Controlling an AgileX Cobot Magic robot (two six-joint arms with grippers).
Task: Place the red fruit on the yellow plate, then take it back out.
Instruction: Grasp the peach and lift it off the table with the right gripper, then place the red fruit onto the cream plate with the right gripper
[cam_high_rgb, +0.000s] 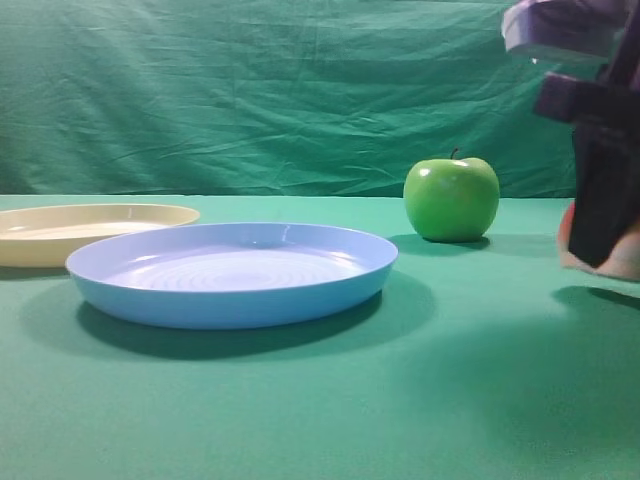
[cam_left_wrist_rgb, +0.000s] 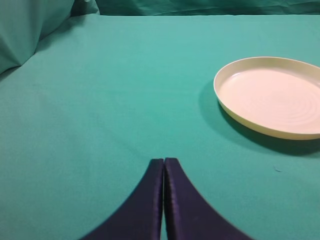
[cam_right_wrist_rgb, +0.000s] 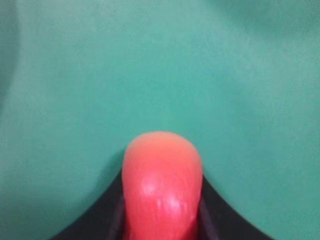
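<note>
The red fruit (cam_right_wrist_rgb: 162, 170) sits between the dark fingers of my right gripper (cam_right_wrist_rgb: 162, 182), which is shut on it from both sides. In the exterior view the fruit (cam_high_rgb: 628, 255) shows at the far right edge, mostly hidden behind the gripper (cam_high_rgb: 603, 250), with its shadow on the cloth just below. The yellow plate (cam_high_rgb: 90, 225) lies empty at the far left. It also appears at the right of the left wrist view as the yellow plate (cam_left_wrist_rgb: 272, 97). My left gripper (cam_left_wrist_rgb: 164, 162) is shut on nothing, low over bare cloth to the left of that plate.
A light blue plate (cam_high_rgb: 235, 270) lies empty in the middle, between the yellow plate and the fruit. A shiny green apple (cam_high_rgb: 452, 198) stands behind it to the right. Green cloth covers the table and hangs as a backdrop.
</note>
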